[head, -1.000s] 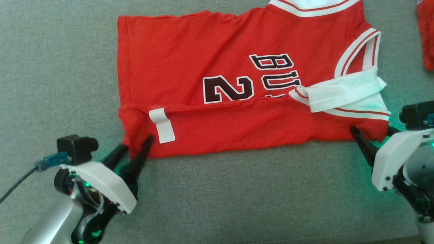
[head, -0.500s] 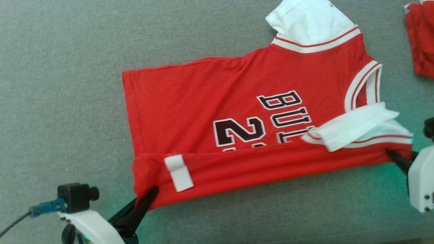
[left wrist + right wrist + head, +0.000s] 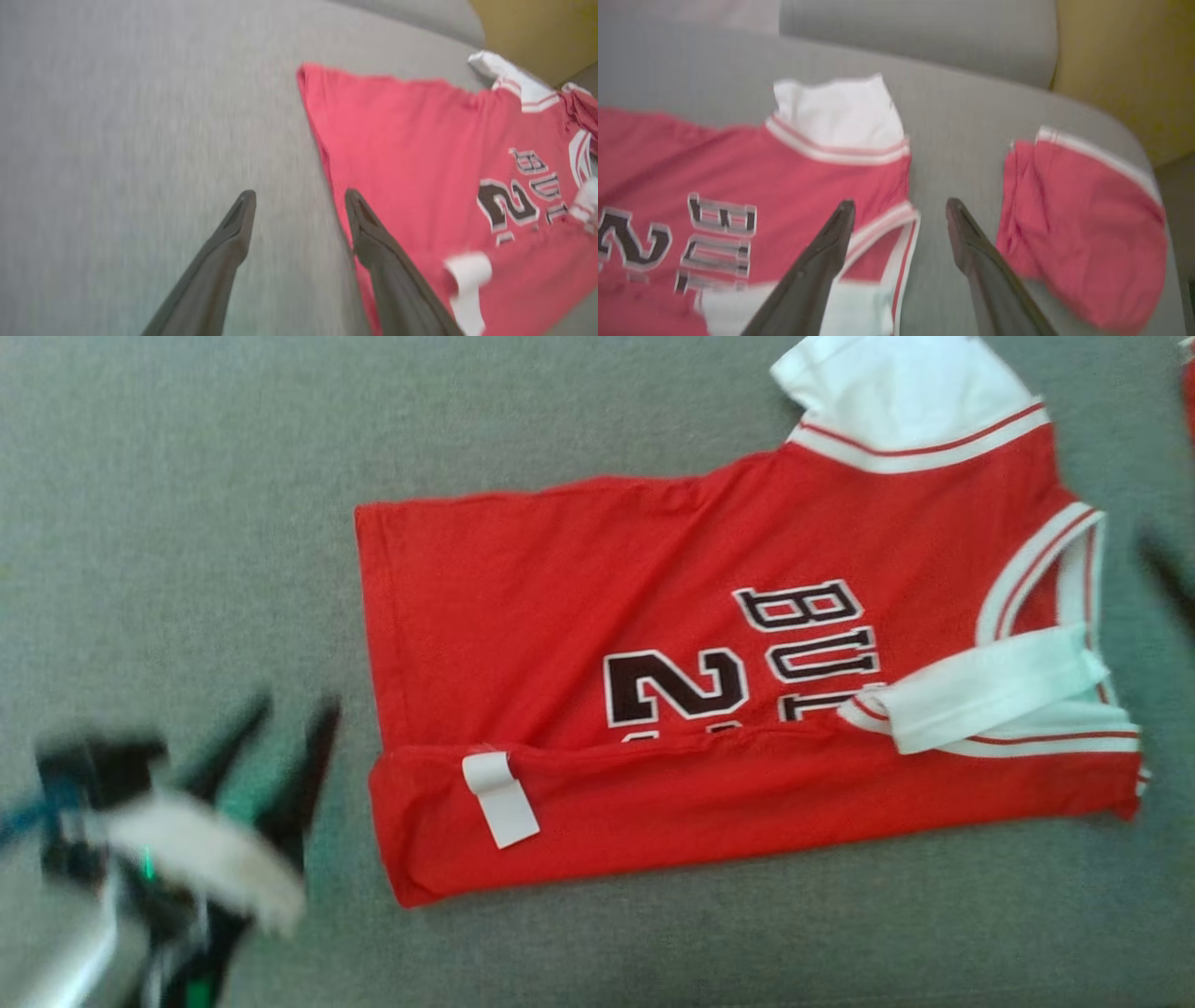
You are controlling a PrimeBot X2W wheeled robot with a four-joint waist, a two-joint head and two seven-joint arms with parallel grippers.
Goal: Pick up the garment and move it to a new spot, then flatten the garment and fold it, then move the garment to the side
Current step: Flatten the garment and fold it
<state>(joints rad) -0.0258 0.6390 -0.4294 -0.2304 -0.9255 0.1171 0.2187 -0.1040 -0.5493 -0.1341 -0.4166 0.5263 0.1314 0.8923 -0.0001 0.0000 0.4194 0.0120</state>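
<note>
Jersey part-folded on cushion, both grippers empty

Far left, near side: left gripper, blurred, 2 fingers spread with nothing between them. It sits just left of the hem edge and appears off the cloth. Grey cushion lies under everything.

Red jersey lies flat across centre and right, hem to the left, collar to the right. Its near long edge is turned over as 1 band, with a white label flopped on top. Right of the number, a white sleeve sits bunched across the fold line.

Right gripper: fingers apart, empty, above the armhole trim. Far right is a second red garment, near those fingers.

Risks, as judged:
- The next fold may trap the bunched sleeve and leave a lump.
- The band looks narrower at the right, so edges may not meet.
- A right-hand pinch set too far right could catch the wrong garment.
</note>
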